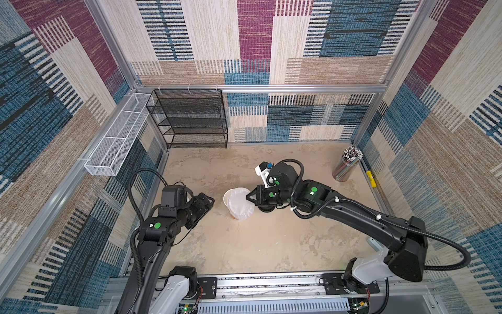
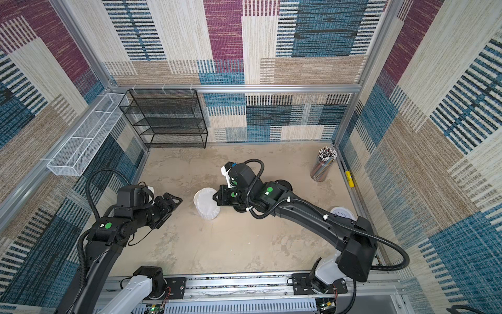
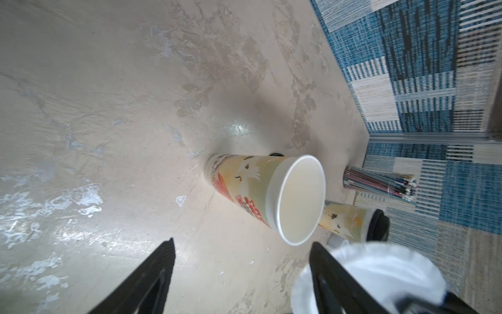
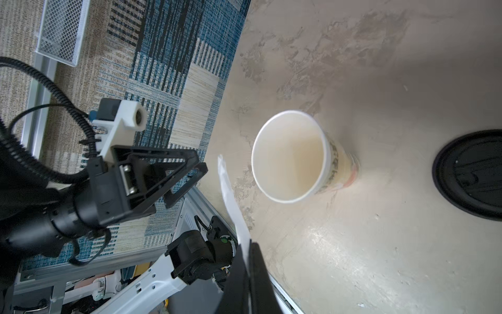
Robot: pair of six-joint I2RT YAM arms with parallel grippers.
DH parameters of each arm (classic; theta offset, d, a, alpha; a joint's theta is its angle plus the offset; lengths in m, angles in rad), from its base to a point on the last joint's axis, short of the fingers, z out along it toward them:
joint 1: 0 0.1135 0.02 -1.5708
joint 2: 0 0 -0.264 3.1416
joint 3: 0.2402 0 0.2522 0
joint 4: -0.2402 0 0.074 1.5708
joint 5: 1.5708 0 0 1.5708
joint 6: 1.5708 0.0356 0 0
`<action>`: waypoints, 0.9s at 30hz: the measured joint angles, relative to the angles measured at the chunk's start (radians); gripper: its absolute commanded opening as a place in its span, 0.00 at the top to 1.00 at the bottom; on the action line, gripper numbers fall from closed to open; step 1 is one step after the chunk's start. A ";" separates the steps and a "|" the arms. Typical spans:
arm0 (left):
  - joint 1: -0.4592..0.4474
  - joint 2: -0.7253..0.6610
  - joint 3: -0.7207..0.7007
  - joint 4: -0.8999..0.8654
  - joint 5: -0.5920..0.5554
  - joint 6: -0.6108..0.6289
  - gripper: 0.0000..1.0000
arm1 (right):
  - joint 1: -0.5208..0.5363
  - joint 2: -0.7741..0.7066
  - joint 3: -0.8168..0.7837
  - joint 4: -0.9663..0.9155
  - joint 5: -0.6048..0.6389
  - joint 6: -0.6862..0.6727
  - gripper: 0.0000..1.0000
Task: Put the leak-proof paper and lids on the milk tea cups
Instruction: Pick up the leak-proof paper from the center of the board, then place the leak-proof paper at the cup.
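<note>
One milk tea cup (image 1: 227,196) (image 2: 197,196) (image 3: 255,187) (image 4: 293,157) stands upright mid-table, its cream mouth uncovered. My right gripper (image 1: 248,197) (image 2: 216,196) (image 4: 250,246) is shut on the edge of a leak-proof paper disc (image 1: 241,206) (image 2: 207,208) (image 3: 380,271) (image 4: 231,195), which hangs above the cup's near side, apart from the rim. My left gripper (image 1: 209,202) (image 2: 178,202) (image 3: 242,242) is open and empty, left of the cup. A second cup (image 3: 345,220) with a black lid (image 3: 379,225) stands behind the first.
Under the right arm a black lid (image 1: 264,208) (image 4: 470,174) lies flat on the table. A clear tumbler of straws (image 1: 346,165) (image 2: 323,164) stands at the back right. A black mesh shelf (image 1: 190,119) and a white wire basket (image 1: 116,138) are at the back left.
</note>
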 measured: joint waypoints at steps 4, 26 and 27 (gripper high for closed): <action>0.000 -0.040 -0.009 0.024 0.046 -0.031 0.16 | -0.028 0.104 0.062 0.018 -0.017 -0.020 1.00; 0.000 0.124 -0.103 0.234 0.264 -0.088 0.29 | -0.064 0.261 0.189 -0.099 0.002 -0.114 0.83; 0.000 0.132 -0.103 0.242 0.268 -0.088 0.30 | -0.064 0.258 0.189 -0.102 0.003 -0.115 0.83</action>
